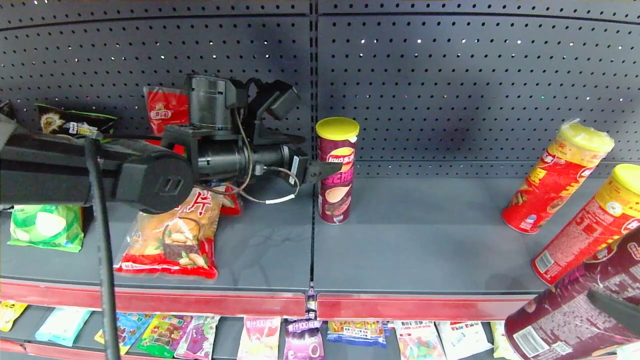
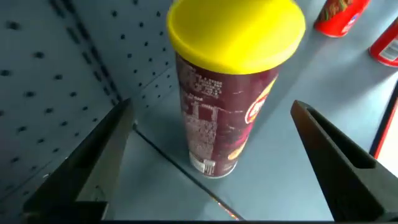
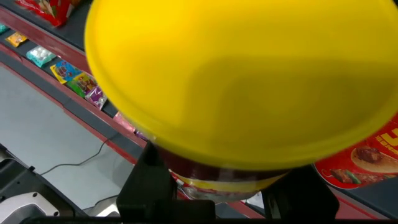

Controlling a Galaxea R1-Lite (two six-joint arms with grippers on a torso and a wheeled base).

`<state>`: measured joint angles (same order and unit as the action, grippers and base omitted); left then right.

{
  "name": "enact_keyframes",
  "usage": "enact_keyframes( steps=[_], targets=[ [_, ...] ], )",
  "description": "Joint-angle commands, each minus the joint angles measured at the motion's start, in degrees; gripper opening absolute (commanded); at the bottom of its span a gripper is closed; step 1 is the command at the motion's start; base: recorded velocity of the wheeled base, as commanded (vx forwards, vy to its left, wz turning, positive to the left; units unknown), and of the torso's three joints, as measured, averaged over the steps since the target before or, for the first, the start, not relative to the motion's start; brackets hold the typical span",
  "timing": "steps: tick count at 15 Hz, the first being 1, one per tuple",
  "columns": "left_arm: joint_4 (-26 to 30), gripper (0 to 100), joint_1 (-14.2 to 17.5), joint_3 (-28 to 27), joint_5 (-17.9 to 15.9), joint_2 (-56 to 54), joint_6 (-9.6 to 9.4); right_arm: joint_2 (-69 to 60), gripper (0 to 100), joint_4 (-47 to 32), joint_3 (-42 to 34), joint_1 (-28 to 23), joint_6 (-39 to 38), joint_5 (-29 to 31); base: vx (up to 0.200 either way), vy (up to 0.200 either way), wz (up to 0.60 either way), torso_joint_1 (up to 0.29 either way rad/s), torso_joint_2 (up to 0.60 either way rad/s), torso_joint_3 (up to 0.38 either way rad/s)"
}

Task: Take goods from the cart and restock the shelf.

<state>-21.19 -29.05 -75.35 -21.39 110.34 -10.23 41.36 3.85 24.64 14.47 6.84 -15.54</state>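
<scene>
The grey metal shelf deck [image 1: 415,250] ends in a red front lip [image 1: 410,306] and backs onto a dark perforated panel [image 1: 450,85]; a seam splits it into two bays. Just right of that seam, close to the panel, the standing maroon can [image 1: 336,175] sits upright. It is a smooth printed cylinder under a flat yellow plastic cap. From it to the two red cans [image 1: 557,177] at the far right the deck lies bare, the widest open stretch on this level. Left of the seam, a glossy orange-and-red snack bag [image 1: 172,240] lies near the lip, with a green bag [image 1: 47,227] beyond it.

The left gripper [image 1: 325,170] lies level over the left bay, its tip beside the standing can. The left wrist view makes the spread plain: the dark wedge-shaped fingers [image 2: 102,168] are wide apart, one on each side of the can, with a gap on both sides and no contact.

Low at the right, out by the lip, the right gripper [image 3: 221,190] is clamped on the held maroon can [image 1: 570,310], with its fingers pressed to the sides just beneath the yellow lid [image 3: 242,74]. Its wrist view also takes in the lower tier's small bright packets [image 3: 74,81] and the pale floor [image 3: 56,143] with a thin cable across it.
</scene>
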Motion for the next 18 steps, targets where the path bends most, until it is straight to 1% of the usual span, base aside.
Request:
enact_keyframes(
  steps=[1, 4, 8, 12, 13, 18],
  targets=[
    [-0.3, 100, 0.0, -1.7, -1.1, 2.4, 0.03, -0.1, 0, 0.0, 0.1, 0.0, 0.0, 0.0, 0.0, 0.0, 0.0, 0.0, 0.0, 0.0],
    [-0.3, 100, -0.2, -4.8, -1.8, 4.9, 0.03, -0.4, 0, -0.2, 0.0, 0.0, 0.0, 0.1, 0.0, 0.0, 0.0, 0.0, 0.0, 0.0],
    [-0.1, 100, -1.5, -8.4, -2.9, 7.9, 0.03, -0.4, 0, -0.2, 0.0, -0.1, -0.1, 0.1, 0.0, 0.0, 0.0, 0.0, 0.0, 0.0],
    [-0.3, 100, -1.6, -9.0, -3.0, 9.1, 0.03, -0.5, 0, -0.2, -0.1, -0.1, -0.1, 0.2, 0.0, 0.0, 0.0, 0.0, 0.0, 0.0],
    [-0.4, 0, -1.6, -9.8, -3.0, 9.8, -0.06, -0.5, 0, -0.2, -0.2, -0.1, -0.1, 0.2, 0.0, 0.0, 0.0, 0.0, 0.0, 0.0],
    [-0.3, 0, -1.8, -10.1, -3.3, 9.7, 0.03, -0.4, 0, -0.3, -0.3, -0.1, -0.1, 0.2, 0.0, 0.0, 0.0, 0.0, 0.0, 0.0]
  ],
)
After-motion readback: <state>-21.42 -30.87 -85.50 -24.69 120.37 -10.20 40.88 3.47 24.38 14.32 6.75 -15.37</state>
